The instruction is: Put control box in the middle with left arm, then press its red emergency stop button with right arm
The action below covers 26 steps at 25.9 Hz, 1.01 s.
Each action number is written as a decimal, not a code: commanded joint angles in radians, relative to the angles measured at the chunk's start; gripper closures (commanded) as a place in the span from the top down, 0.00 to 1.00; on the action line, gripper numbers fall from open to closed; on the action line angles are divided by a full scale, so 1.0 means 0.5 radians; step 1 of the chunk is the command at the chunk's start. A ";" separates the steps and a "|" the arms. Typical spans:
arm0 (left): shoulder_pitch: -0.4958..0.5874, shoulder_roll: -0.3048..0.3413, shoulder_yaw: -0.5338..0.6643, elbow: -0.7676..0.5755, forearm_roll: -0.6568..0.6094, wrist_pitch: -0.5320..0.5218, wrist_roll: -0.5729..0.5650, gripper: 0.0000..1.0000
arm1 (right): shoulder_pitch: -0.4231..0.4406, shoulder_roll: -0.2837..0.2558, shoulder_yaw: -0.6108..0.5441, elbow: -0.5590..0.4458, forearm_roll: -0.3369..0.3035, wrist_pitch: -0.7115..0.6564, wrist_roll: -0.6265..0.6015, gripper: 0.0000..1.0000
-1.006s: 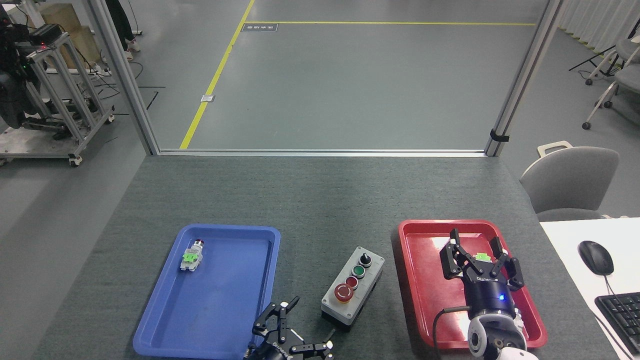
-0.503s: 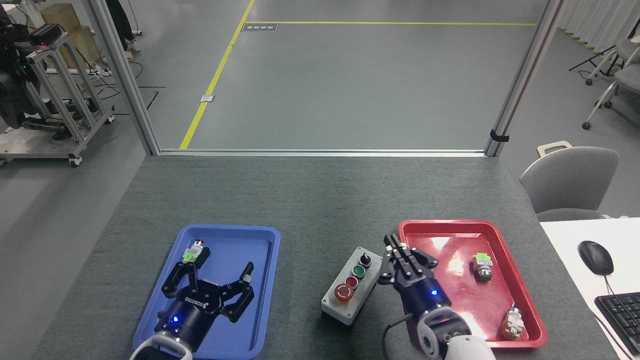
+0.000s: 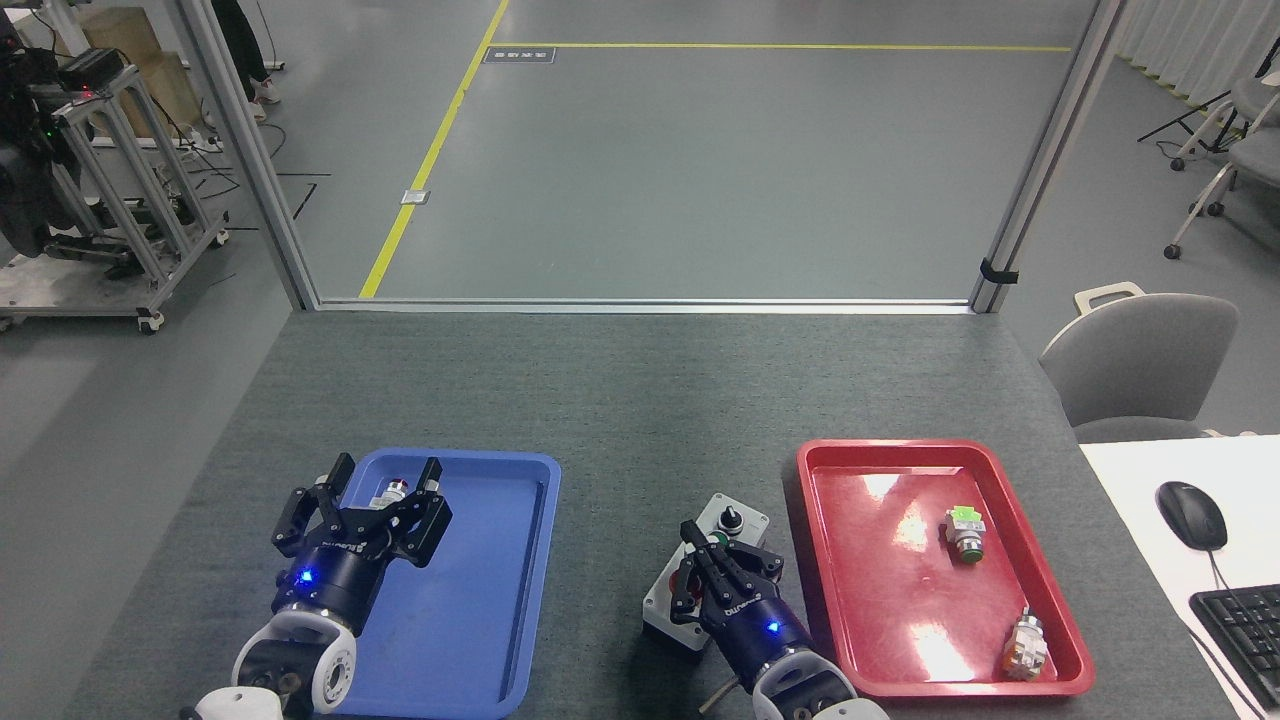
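Control box (image 3: 735, 519) beneath right gripper (image 3: 694, 568), jaws closed; left gripper (image 3: 385, 478) jaws spread over blue tray (image 3: 510, 580).

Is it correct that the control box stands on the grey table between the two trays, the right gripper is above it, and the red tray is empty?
Not quite. In the head view the red tray is not empty: two small switch parts lie in it. The control box does stand on the table between the trays, with the right gripper above it.

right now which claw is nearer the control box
Right. The right claw is over the control box, covering its lower buttons. The left claw is well off to its left, over the blue tray.
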 commanded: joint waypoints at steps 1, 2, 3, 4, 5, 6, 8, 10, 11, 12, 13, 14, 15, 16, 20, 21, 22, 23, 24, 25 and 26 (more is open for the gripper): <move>-0.005 0.005 0.007 0.019 -0.003 0.001 -0.014 0.99 | 0.000 0.004 0.007 0.036 0.003 0.009 0.001 0.00; -0.005 -0.007 0.010 0.019 -0.003 0.001 -0.011 0.99 | 0.000 0.004 0.013 0.058 0.003 0.009 -0.002 0.00; -0.008 -0.010 0.010 0.016 -0.006 0.001 -0.014 0.99 | 0.000 0.004 0.013 0.076 0.006 0.009 -0.002 0.00; -0.017 -0.007 0.010 0.010 -0.006 0.001 -0.020 0.99 | 0.003 0.007 0.013 0.082 0.018 0.009 -0.002 0.00; -0.036 -0.007 0.010 0.013 -0.009 0.001 -0.026 0.99 | 0.003 0.010 0.010 0.100 0.037 0.009 -0.002 0.00; -0.048 -0.010 0.010 0.019 -0.009 0.001 -0.026 0.99 | 0.003 0.013 0.013 0.125 0.052 0.009 -0.005 0.00; -0.060 -0.010 0.010 0.031 -0.006 0.001 -0.029 0.99 | 0.003 0.013 0.013 0.150 0.086 0.009 -0.008 0.00; -0.057 -0.007 0.007 0.034 -0.003 0.001 -0.029 0.99 | 0.003 0.013 0.010 0.143 0.086 0.003 -0.011 0.00; -0.057 -0.001 0.010 0.034 -0.003 0.001 -0.029 0.99 | -0.003 0.013 0.007 0.140 0.086 0.000 -0.011 0.00; -0.057 0.005 0.016 0.040 -0.003 0.001 -0.029 0.99 | -0.009 0.013 0.001 0.131 0.077 0.003 -0.014 0.00; -0.057 0.008 0.016 0.059 -0.003 0.001 -0.029 0.99 | -0.025 0.016 -0.020 0.107 0.064 -0.015 -0.017 0.00; -0.057 0.008 0.023 0.071 -0.003 0.001 -0.023 0.99 | -0.031 0.013 -0.027 0.079 0.046 -0.019 -0.014 0.00; -0.057 0.008 0.023 0.077 0.001 0.001 -0.017 0.99 | -0.040 0.010 -0.027 0.064 0.022 -0.022 -0.014 0.00; -0.057 -0.001 0.029 0.080 0.001 0.001 -0.017 0.99 | -0.062 0.010 -0.027 0.054 0.000 -0.019 -0.014 0.00; -0.057 0.005 0.032 0.080 0.001 -0.005 -0.017 0.99 | -0.105 -0.012 -0.051 -0.019 -0.018 -0.022 -0.011 0.00; -0.057 0.005 0.032 0.080 0.004 -0.005 -0.020 0.99 | -0.108 -0.024 -0.100 -0.071 -0.028 -0.022 -0.011 0.00; -0.057 0.005 0.032 0.080 0.001 -0.008 -0.020 0.99 | -0.105 -0.039 -0.186 -0.120 -0.040 -0.019 -0.008 0.03; -0.057 -0.001 0.032 0.080 0.004 -0.011 -0.017 0.99 | -0.105 -0.036 -0.281 -0.160 -0.040 -0.016 -0.008 0.24; -0.054 -0.001 0.032 0.083 0.004 -0.017 -0.014 0.99 | -0.098 -0.030 -0.373 -0.179 -0.040 0.000 -0.008 0.46; -0.051 -0.001 0.032 0.083 0.004 -0.020 -0.011 0.99 | -0.098 -0.024 -0.468 -0.179 -0.043 0.009 -0.002 0.79; -0.048 -0.001 0.032 0.086 0.001 -0.020 -0.008 0.99 | -0.098 -0.033 -0.594 -0.163 -0.055 0.009 0.001 1.00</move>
